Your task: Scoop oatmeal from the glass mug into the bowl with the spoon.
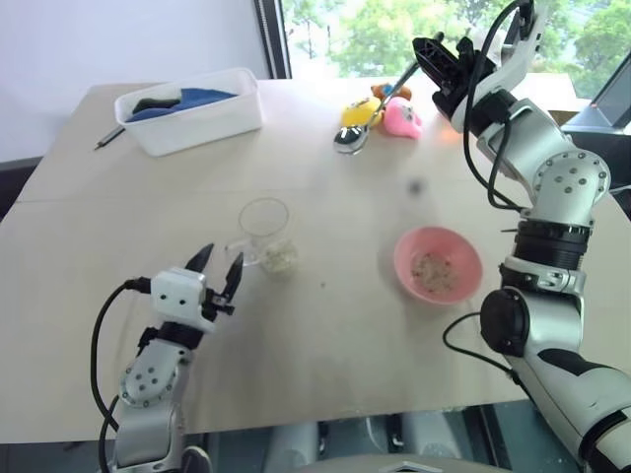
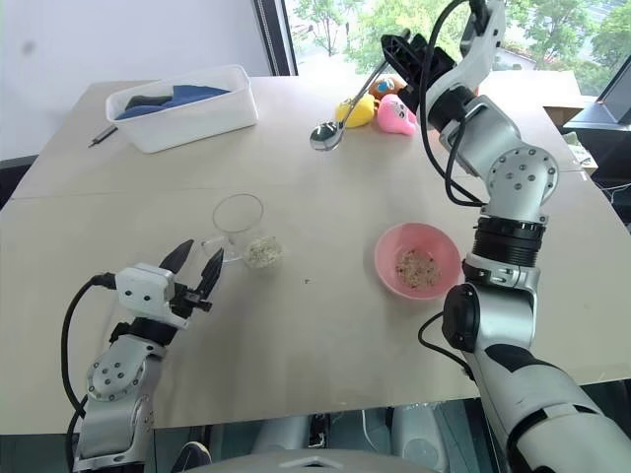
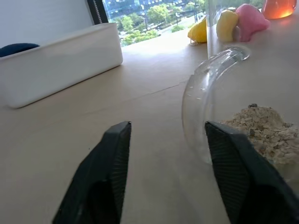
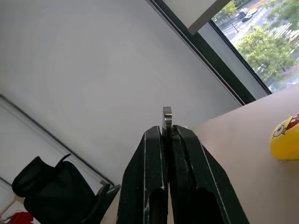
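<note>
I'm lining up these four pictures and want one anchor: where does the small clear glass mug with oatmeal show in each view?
Left eye view: the small clear glass mug stands left of centre on the table.
Right eye view: left of centre too.
Left wrist view: its curved handle and oatmeal-filled base, close up.
Right wrist view: I can't find it here.
Shared landmark: the yellow toy figure.

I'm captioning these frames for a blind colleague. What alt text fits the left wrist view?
Two black fingers stand open just short of the glass mug, the mug's curved handle between them. Pale oatmeal lies heaped in the mug; behind, on the wooden table, are a white tray and small toys.
</note>
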Motion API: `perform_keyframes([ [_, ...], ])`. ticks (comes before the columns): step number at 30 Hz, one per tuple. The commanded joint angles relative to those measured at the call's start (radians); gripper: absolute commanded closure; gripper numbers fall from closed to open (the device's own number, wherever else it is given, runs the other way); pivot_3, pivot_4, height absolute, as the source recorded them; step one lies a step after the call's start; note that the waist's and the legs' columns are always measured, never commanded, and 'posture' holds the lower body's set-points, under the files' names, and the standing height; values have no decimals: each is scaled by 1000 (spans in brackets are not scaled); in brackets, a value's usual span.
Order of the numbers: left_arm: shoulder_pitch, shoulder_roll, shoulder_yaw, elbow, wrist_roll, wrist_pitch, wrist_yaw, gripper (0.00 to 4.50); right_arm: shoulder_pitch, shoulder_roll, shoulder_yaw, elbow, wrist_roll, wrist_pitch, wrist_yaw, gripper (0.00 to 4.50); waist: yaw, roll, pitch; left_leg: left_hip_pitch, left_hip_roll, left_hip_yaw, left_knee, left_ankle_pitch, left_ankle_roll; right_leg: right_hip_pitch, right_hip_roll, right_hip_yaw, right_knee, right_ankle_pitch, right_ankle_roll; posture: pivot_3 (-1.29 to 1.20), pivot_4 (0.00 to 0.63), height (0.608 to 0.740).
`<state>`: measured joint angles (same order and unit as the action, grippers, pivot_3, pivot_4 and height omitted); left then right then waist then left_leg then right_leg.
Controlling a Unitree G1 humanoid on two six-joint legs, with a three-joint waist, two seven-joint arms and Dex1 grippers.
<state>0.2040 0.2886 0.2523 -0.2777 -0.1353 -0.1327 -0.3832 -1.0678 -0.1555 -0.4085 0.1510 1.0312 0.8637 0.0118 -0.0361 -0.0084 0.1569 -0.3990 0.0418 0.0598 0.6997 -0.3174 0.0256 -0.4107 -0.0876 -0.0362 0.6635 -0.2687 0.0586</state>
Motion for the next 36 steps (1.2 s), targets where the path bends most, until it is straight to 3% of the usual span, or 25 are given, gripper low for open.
perform_keyframes([
  [1,-7,-4,-9,1,5,-34,14,1808,-6,-4,-4,-53,26,-3,0,4500,0,0,0,0,0,0,0,0,0,0,0,0,0,0,0,0,150,740],
  [2,-10,-3,-13,5,3,-39,14,1808,-6,-5,-3,-52,26,-2,1,4500,0,0,0,0,0,0,0,0,0,0,0,0,0,0,0,0,150,740],
  [5,-20,-2,-20,17,1,-45,20,2594,-9,-6,-1,-51,25,1,2,4500,0,0,0,0,0,0,0,0,0,0,0,0,0,0,0,0,150,740],
  [6,-26,-1,-22,23,3,-45,21,3040,-11,-6,-2,-50,25,2,1,4500,0,0,0,0,0,0,0,0,0,0,0,0,0,0,0,0,150,740],
  [14,-66,-5,-29,12,-14,-20,42,3040,-10,-2,-1,-57,29,5,-6,4500,0,0,0,0,0,0,0,0,0,0,0,0,0,0,0,0,150,740],
  [16,-65,-3,-29,7,-8,-13,48,3556,-8,-1,-1,-60,31,8,-8,4500,0,0,0,0,0,0,0,0,0,0,0,0,0,0,0,0,150,740],
  [26,-77,3,-38,-19,-29,29,37,3556,14,-5,6,-66,26,6,-6,4500,1,0,0,0,0,0,0,0,0,0,0,0,0,0,0,0,150,740],
  [27,-77,5,-37,-23,-25,35,40,4074,17,-5,8,-66,24,5,-6,4500,1,0,0,0,0,0,0,0,0,0,0,0,0,0,0,0,150,740],
  [36,-84,3,-46,-38,-31,70,46,4074,40,-13,17,-68,23,4,-2,4500,-1,0,0,0,0,0,0,0,0,0,0,0,0,0,0,0,150,740],
])
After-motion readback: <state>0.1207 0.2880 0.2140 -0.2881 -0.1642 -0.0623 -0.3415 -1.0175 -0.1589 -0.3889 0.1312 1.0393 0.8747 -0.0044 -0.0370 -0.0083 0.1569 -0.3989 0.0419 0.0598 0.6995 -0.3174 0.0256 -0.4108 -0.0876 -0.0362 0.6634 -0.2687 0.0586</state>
